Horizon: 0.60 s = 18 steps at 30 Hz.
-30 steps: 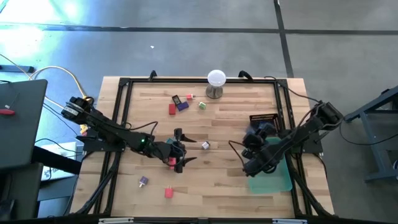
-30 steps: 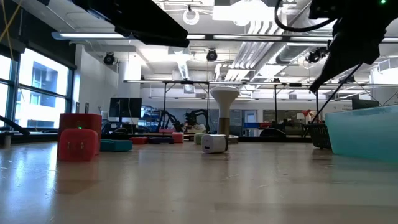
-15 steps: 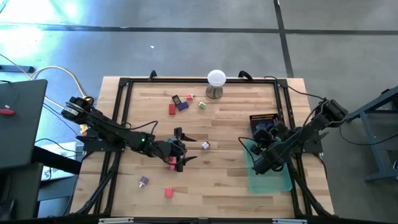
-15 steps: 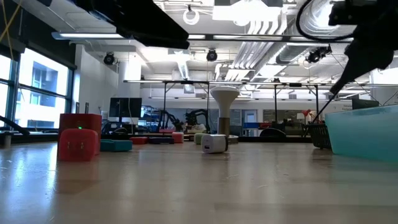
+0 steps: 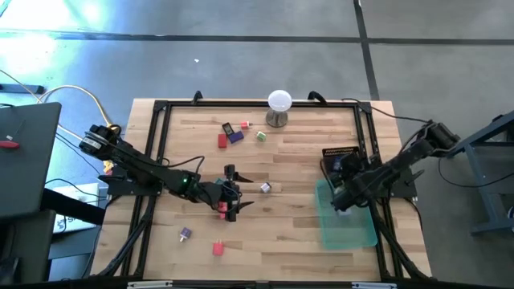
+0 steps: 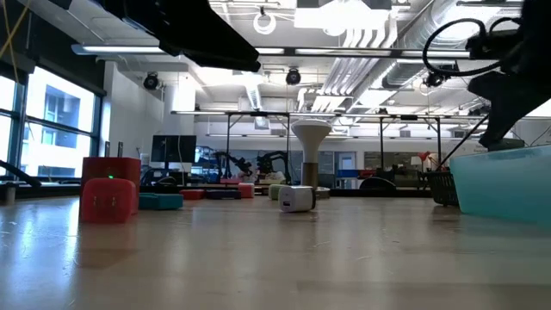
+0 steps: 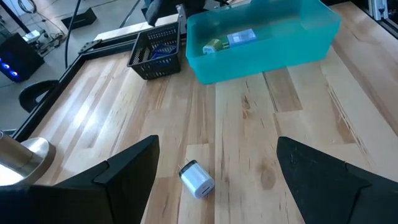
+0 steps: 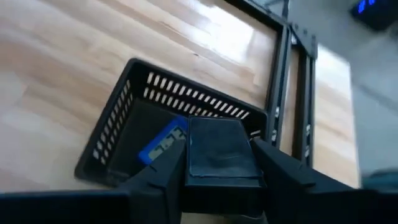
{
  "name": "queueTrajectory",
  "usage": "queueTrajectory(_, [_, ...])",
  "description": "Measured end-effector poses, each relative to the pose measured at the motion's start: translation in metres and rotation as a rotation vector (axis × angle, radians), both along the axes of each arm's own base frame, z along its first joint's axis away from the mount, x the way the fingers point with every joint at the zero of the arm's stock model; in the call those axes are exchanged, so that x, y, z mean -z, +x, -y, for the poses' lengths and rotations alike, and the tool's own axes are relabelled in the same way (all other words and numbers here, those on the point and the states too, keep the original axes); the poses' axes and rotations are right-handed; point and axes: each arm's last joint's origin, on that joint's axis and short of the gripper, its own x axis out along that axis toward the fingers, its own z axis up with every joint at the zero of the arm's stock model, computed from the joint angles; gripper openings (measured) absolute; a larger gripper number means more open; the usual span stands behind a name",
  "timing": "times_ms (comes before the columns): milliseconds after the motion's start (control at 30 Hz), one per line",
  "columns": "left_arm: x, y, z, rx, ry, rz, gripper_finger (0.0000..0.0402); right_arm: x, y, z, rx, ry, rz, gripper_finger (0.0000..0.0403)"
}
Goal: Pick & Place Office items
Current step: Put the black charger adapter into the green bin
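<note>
The right pincer (image 8: 217, 158), pinching a black block (image 8: 217, 149) above the black basket (image 8: 118, 149), may drop it onto the desk (image 5: 297, 160) if it releases off-centre, while the left pincer (image 5: 233, 193) waits spread mid-desk.

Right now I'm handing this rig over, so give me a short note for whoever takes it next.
Right claw: shut on a black block, above the black basket, which already holds a blue item.
Left claw: open, empty, hovering mid-table by the small white piece.
Done: two items lie in the teal tray.
Left: red block, purple piece, pale green piece, and two near the front edge.
</note>
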Motion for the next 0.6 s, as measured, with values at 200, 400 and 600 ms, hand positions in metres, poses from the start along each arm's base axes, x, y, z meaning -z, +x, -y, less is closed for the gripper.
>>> queueTrajectory(200, [0.0, 0.0, 0.0, 0.0, 0.0, 0.0, 0.0317, 0.004, 0.013, 0.012, 0.126, 0.072, 0.125, 0.0161])
queueTrajectory(400, [0.0, 0.0, 0.0, -0.002, -0.006, 0.001, 0.0317, 0.008, 0.024, 0.026, 0.188, 0.096, 0.149, 0.0168])
queueTrajectory(600, [0.001, 0.0, 0.0, -0.007, -0.017, -0.008, 0.0317, 0.02, 0.026, 0.037, 0.209, 0.114, 0.148, 0.0149])
